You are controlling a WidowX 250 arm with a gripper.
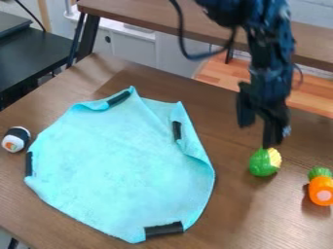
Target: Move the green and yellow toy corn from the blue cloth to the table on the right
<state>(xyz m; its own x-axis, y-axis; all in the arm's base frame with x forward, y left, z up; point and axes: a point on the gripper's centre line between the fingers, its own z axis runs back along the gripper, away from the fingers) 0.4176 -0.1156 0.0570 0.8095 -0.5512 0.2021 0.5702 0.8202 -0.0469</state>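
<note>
The black gripper [259, 124] hangs at the upper right over the brown table, open, with nothing between its fingers. Just below its lower finger is a green toy with a yellow side [263, 163]; whether they touch I cannot tell. An orange toy carrot with a green top [321, 188] lies near the right edge. Left of the gripper, a light blue cloth [123, 165] is spread out, its folded edges bearing black strips. A black and white toy sushi roll [15, 139] sits beyond the cloth's left edge.
The wooden table [224, 221] extends around the cloth. Behind it stand a brown bench [162, 19] and white cabinets [130, 46]. A black table [32, 58] is at the upper left, and a dark cable [181, 39] loops beside the arm.
</note>
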